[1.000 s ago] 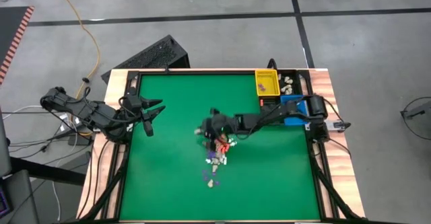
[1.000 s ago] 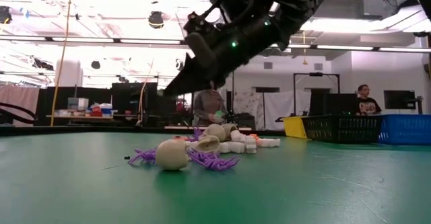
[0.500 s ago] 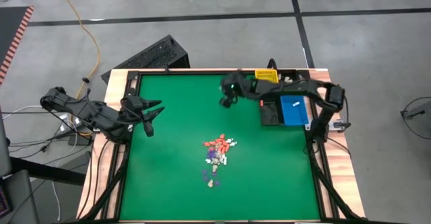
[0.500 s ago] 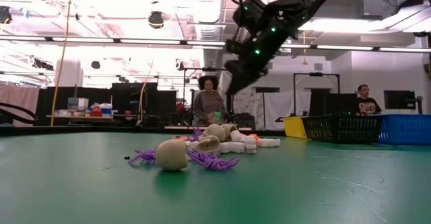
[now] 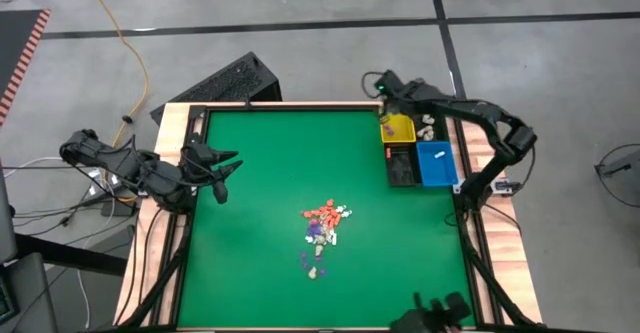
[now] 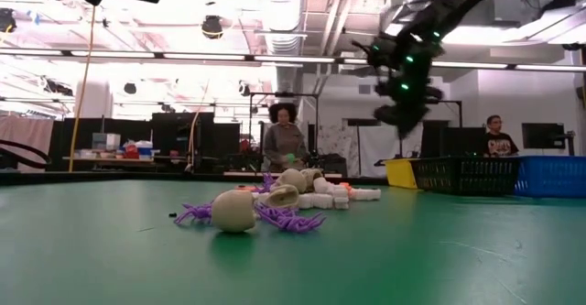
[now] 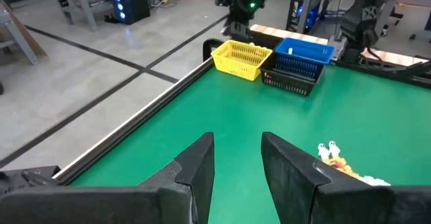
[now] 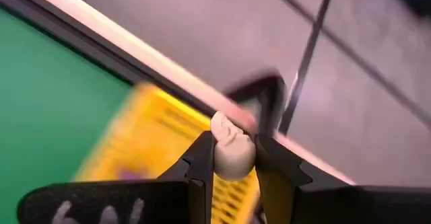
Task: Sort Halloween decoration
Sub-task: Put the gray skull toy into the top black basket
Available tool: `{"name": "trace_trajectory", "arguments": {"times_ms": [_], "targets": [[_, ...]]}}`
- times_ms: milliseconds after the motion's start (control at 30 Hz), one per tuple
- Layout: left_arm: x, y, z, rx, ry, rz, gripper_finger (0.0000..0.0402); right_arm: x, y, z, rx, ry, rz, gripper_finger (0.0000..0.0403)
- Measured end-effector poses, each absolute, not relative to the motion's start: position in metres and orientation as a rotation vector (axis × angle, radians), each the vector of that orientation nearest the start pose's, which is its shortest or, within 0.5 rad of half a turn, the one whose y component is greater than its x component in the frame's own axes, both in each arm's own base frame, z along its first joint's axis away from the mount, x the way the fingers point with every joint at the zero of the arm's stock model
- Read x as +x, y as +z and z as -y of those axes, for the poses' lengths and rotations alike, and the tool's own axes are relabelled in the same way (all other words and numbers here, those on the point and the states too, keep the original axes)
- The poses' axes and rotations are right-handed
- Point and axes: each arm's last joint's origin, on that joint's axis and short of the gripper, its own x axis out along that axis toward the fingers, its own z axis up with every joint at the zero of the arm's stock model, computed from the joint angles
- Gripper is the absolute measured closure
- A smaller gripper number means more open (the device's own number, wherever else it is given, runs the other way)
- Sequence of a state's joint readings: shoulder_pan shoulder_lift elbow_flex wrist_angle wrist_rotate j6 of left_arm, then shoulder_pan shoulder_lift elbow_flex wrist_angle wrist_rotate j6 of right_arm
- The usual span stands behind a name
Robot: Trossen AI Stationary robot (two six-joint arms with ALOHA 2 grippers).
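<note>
High view: right gripper hovering at worktop's far-right corner beside yellow bin; trinket pile lying mid-worktop.
Right wrist view: fingers pinching cream trinket, bin just beyond.
Left wrist view: left gripper idling, fingers narrowly apart, holding nothing.

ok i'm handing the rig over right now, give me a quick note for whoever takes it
Right gripper: jaws shut on a cream-white trinket, high over the far right corner by the yellow bin.
Left gripper: jaws open and empty, parked at the table's left edge.
Bins: yellow, blue bin and black bin sit together at the far right. Some purple bits are in the yellow bin, and cream pieces lie beside it.
Left: the trinket pile of cream, orange-red and purple pieces is still mid-table. Drop the held one, then keep sorting.
</note>
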State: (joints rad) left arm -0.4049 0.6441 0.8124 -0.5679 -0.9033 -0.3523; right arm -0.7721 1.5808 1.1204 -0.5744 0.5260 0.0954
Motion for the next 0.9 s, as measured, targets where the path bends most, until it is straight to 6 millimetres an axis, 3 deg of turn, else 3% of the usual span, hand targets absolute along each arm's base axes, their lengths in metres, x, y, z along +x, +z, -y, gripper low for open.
{"name": "trace_trajectory", "arguments": {"times_ms": [133,300,600,900], "targets": [[0.111,0.331,0.022,-0.116,0.563,-0.208,0.0287,0.192,0.213,0.228,0.286,-1.285,-1.085,0.0301],[0.097,0.336,0.016,-0.158,0.575,-0.151,0.0287,0.180,0.198,0.217,0.306,-1.290,-1.127,0.0301],[0.084,0.338,0.010,-0.216,0.575,-0.116,0.0287,0.166,0.194,0.218,0.345,-1.353,-1.140,0.0295],[0.085,0.337,0.011,-0.230,0.571,-0.120,0.0287,0.161,0.193,0.221,0.408,-1.378,-1.119,0.0231]]}}
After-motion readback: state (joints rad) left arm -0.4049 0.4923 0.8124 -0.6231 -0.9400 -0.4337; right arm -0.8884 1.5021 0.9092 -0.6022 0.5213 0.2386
